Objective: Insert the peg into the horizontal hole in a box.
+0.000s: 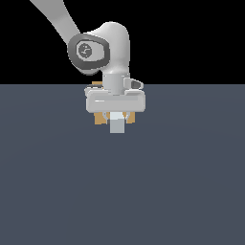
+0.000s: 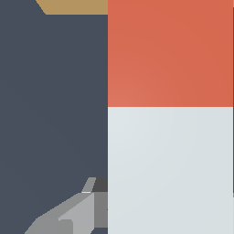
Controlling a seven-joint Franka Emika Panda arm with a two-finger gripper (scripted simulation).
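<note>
You see peg (image 2: pixel 170 114) red-orange one end, pale grey-white other; box (image 2: pixel 73 6) tan-brown; gripper (image 1: pixel 116 116) light grey, fingers (image 2: pixel 68 215) mid-grey; arm (image 1: pixel 103 45) white with dark grey joint cap; floor (image 1: pixel 182 182) slate blue.

Peg (image 2: pixel 170 114): square bar, white half + red-orange half, red end toward tan box (image 2: pixel 75 6). Box sits at peg's 12 o'clock; hole hidden.
</note>
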